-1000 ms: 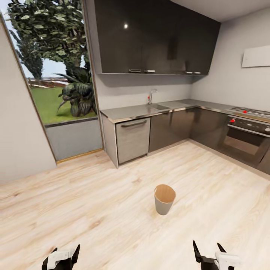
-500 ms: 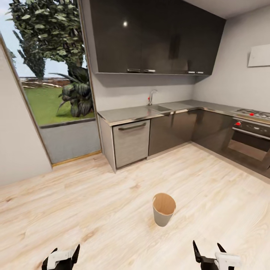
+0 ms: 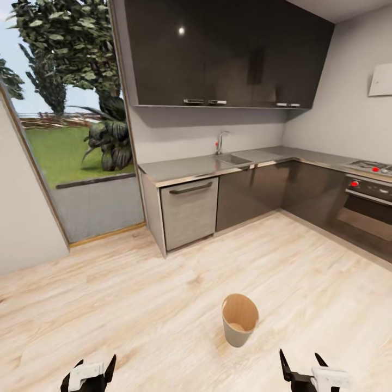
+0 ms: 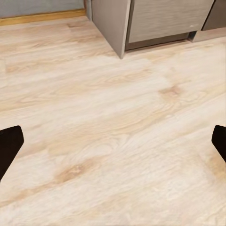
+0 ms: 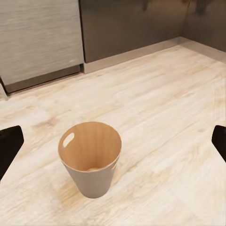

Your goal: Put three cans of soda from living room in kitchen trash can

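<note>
The tash can [image 3: 239, 322] is a light grey tapered bin with a wood-coloured inside. It stands upright on the kitchen floor, a little ahead of me and nearer my right arm. In the right wrist view the tash can [image 5: 90, 160] sits between the two dark fingertips [image 5: 9, 146], some way beyond them. My right gripper [image 3: 300, 361] is open and holds nothing. My left gripper [image 3: 96, 365] is open too, over bare floor, with its fingertips [image 4: 9, 146] spread wide. The can of soda is out of view.
Dark cabinets [image 3: 256, 190] with a steel counter and sink [image 3: 231, 158] run along the far wall and turn right to an oven [image 3: 370, 204]. A steel-fronted dishwasher [image 3: 189, 212] ends the run. A tall window [image 3: 71, 136] stands at left. Light wood floor [image 3: 136, 305] surrounds the bin.
The whole view has shifted: the camera has come closer and turned a little, so the bin sits lower and nearer in the picture. Both grippers keep their pose.
</note>
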Available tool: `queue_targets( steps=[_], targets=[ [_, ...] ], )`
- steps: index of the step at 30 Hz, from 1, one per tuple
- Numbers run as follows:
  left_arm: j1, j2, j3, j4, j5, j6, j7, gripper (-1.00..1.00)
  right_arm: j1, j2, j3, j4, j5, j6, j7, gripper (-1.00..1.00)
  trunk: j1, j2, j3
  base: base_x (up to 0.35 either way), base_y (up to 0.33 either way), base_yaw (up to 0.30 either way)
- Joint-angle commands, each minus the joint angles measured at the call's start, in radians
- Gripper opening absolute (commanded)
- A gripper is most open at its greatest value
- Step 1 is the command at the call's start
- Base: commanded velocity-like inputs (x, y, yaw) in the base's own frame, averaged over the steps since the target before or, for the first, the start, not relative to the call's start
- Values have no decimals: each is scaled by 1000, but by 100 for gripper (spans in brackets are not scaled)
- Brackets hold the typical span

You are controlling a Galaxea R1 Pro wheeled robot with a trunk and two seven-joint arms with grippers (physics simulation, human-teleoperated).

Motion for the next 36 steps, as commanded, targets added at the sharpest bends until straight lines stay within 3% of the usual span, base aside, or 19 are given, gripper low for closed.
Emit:
queue_targets(
  steps=[1,21,36],
  targets=[
    [0,0,0,0,0,0,0,100,0,0,0,0,0,0,0,100,0,0,0,286,-2,103],
    [1,0,0,-1,0,0,0,100,0,-1,2,3,2,0,-1,100,0,0,0,286,-6,196],
    [1,0,0,-1,0,0,0,100,0,-1,2,7,3,0,0,100,0,0,0,284,-111,166]
  ],
)
